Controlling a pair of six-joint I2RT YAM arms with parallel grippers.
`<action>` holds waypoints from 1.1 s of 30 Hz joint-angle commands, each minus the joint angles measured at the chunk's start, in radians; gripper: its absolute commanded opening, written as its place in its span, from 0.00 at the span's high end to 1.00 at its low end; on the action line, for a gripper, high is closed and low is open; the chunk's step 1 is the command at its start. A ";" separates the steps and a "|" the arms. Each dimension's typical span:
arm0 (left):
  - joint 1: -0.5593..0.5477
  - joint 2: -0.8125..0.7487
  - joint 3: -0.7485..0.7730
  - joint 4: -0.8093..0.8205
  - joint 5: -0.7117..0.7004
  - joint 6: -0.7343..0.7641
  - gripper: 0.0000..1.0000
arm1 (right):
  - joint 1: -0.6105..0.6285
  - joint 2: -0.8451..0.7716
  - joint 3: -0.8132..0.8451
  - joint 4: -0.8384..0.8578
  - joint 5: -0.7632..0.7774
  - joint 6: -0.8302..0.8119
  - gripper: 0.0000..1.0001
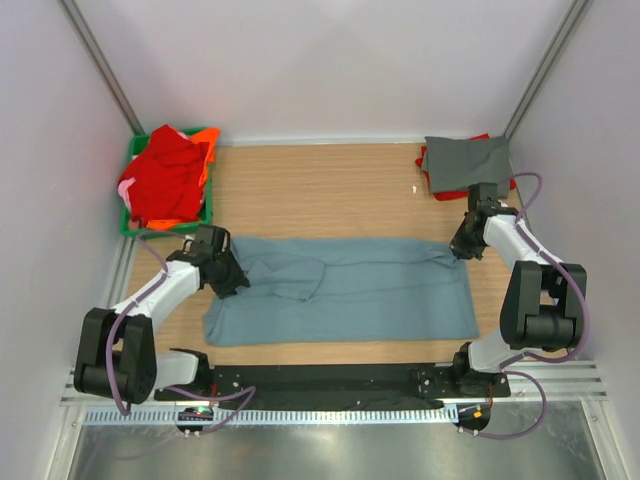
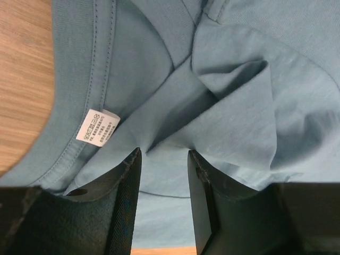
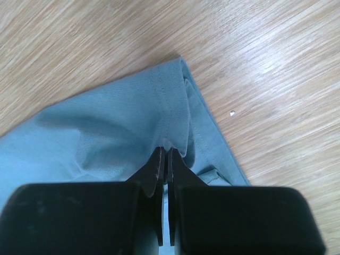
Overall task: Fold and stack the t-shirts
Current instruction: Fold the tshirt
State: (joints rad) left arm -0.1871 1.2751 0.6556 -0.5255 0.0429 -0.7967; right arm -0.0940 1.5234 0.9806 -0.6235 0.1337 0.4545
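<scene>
My right end effector (image 3: 166, 151) has its jaws together, clamped on the hem (image 3: 168, 109) at the far right corner of the blue-grey t-shirt (image 1: 370, 290). The stitched edge runs straight into the tips. My left end effector (image 2: 163, 154) has its jaws apart, straddling a raised ridge of cloth just beside the collar (image 2: 79, 69) and its white label (image 2: 98, 126). As far as I can judge, nothing is pinched there yet.

Outward from both, the shirt lies spread on the bench (image 1: 320, 185) with its long axis running left to right. The collar end is at my left arm and the hem end at my right, so I have one arm at each end.

I judge the coming fold turns on that layout. The left jaws must close on the collar end before either end lifts, or the cloth will drag unevenly along its length.

The darker grey t-shirt (image 1: 465, 163) lies in the far right corner, near my right end effector, so that arm is nearer the stack. The red and orange t-shirts (image 1: 170, 175) sit in the green crate (image 1: 212, 205) at far left.
</scene>
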 commanded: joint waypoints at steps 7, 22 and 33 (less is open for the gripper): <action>-0.018 0.029 -0.048 0.139 -0.025 0.010 0.62 | -0.003 -0.023 0.003 0.034 -0.011 -0.010 0.99; -0.035 -0.005 -0.007 0.096 -0.029 0.005 0.89 | -0.003 -0.023 -0.003 0.036 -0.009 -0.011 0.99; -0.035 -0.046 0.044 -0.001 -0.037 0.022 0.97 | -0.003 -0.023 -0.003 0.033 -0.016 -0.013 0.99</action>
State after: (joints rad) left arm -0.2203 1.2541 0.6548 -0.4957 0.0261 -0.7956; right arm -0.0940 1.5234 0.9775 -0.6060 0.1268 0.4500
